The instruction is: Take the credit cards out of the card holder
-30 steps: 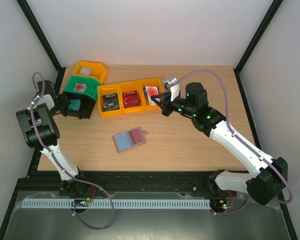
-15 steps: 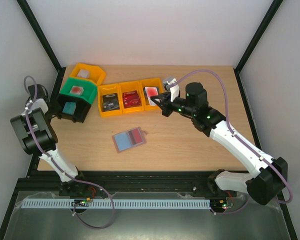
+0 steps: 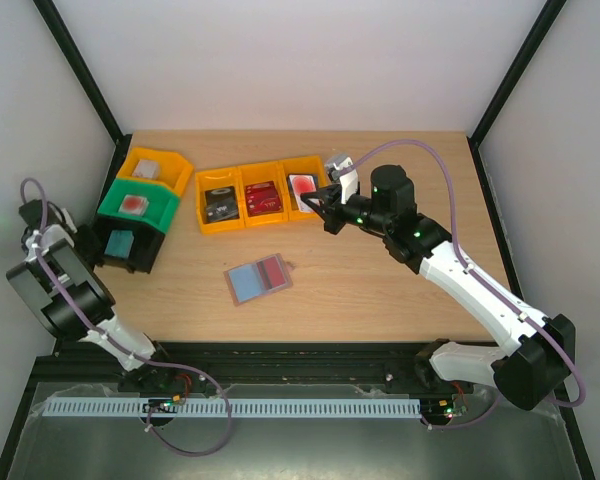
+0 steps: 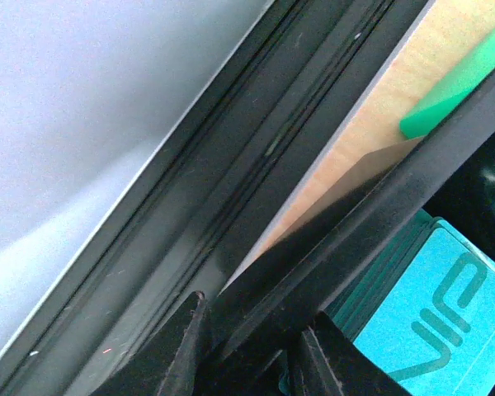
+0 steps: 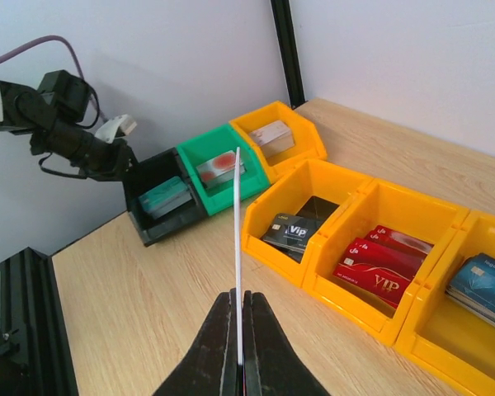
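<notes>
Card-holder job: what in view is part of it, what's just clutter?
Job: card holder, lying open; card pinched in right tool.
Lying about: yellow bins, green bin, black bin gripped by left tool; all hold cards.

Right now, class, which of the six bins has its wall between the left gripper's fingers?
The black bin holding the teal card, leftmost of all; the other five are green or yellow.
</notes>
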Robot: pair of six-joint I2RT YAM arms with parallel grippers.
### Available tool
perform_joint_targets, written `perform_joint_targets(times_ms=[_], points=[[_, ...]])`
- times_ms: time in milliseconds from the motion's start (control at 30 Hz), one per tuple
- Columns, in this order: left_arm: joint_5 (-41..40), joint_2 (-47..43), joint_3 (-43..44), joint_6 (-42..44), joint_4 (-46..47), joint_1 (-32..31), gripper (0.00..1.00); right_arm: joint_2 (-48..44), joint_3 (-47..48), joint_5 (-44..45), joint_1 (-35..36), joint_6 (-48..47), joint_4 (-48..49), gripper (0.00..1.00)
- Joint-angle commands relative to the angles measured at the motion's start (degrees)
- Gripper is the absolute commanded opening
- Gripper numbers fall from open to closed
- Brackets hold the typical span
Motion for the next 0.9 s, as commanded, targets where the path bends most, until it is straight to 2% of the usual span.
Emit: perform_joint_targets(times_ms=[0,367,500,700,867], points=[[2.23,-3.31,-2.28,12.25,-3.17,5.66,0.02,-1.37,-0.54,-1.0,-0.33,-0.98,0.28,0.02],[8.65,-7.71,-3.29,39.68,-13.5,13.55,0.02,-1.39,-0.48,-1.92,-0.34,-1.2,0.0,0.02],[11.44,-7.43,-2.92,48.66,-17.73,14.2,0.02,-1.4,-0.49,-2.23,-0.33,-1.17,-0.02,0.02],[13.97,-5.74,-1.67,50.08,-17.58,13.48,0.02,-1.34,-0.41,-2.48,-0.33,-0.99,-0.06,0.02],[12.36,-4.52,-1.36,48.91,-15.15,7.76,0.02,-1.12,-0.35,-2.62,-0.33,-0.72,0.21,0.02]])
